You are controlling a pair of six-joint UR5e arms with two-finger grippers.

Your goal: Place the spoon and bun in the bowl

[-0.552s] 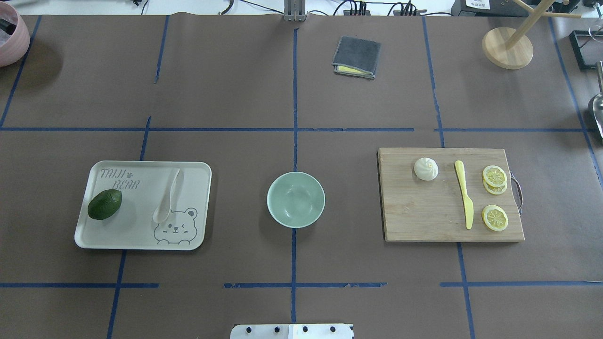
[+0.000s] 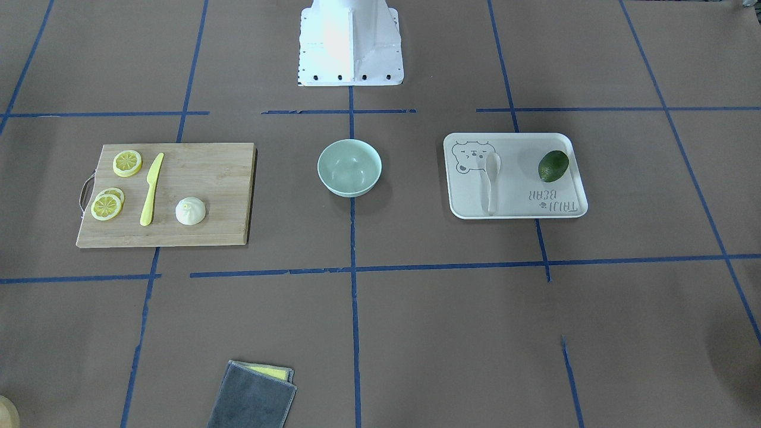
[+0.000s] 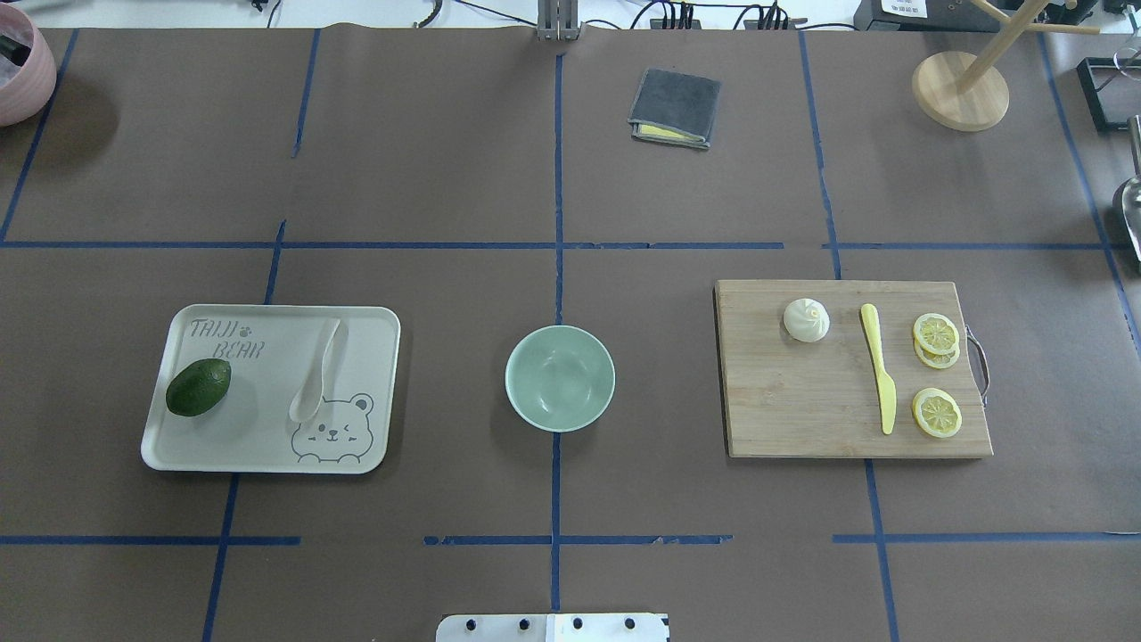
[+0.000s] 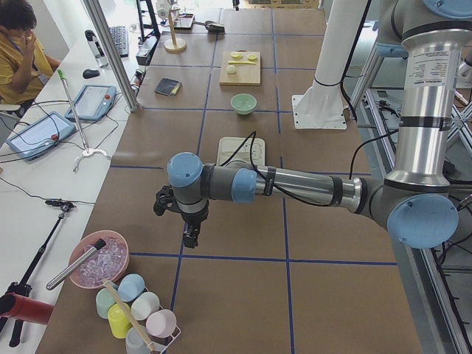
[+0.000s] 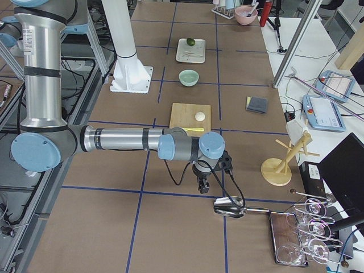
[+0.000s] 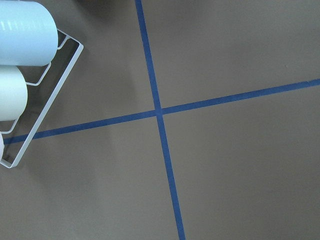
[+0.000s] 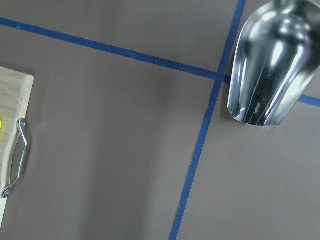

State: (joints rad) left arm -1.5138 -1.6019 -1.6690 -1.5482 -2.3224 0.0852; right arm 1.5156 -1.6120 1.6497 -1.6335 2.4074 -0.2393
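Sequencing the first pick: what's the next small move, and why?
Probably bring the left gripper over the spoon on the tray. The bowl is empty, the bun sits on the cutting board, and that gripper hovers away from the tray.

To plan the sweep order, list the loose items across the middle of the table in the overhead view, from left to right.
avocado → spoon → bowl → bun → knife → lemon slices

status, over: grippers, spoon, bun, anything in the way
Left gripper and right gripper hang at table ends, open or shut unreadable. Pale off-white soup spoon on bear tray, white pleated bun on wooden board, mint-green bowl empty. Path to bowl looks open.
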